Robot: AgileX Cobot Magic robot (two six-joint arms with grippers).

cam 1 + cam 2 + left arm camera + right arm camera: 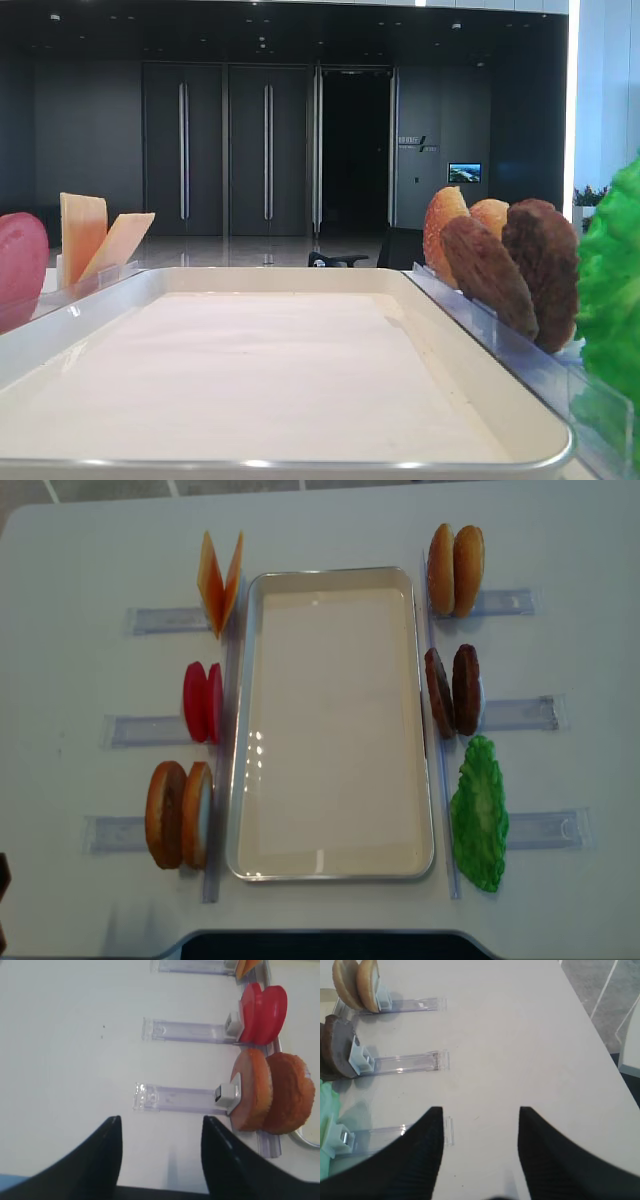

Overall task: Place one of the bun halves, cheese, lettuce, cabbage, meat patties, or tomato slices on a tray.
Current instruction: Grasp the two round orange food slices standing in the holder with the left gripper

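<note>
The white tray [335, 730] lies mid-table with nothing on it. Left of it stand cheese [220, 580], tomato slices [203, 702] and bun halves [180, 815]. To its right are more bun halves [455, 570], meat patties [452, 692] and lettuce [478, 815]. No cabbage is in view. My left gripper [161, 1122] is open above bare table, short of the left bun halves [272, 1092]. My right gripper [481, 1112] is open too, hovering apart from the lettuce [327, 1110] and patties [337, 1047].
Each food pair leans in a clear plastic holder [175, 1097] whose strip runs outward from the tray [250, 370]. The table's right edge [600, 1035] drops to the floor. A dark room lies behind the table.
</note>
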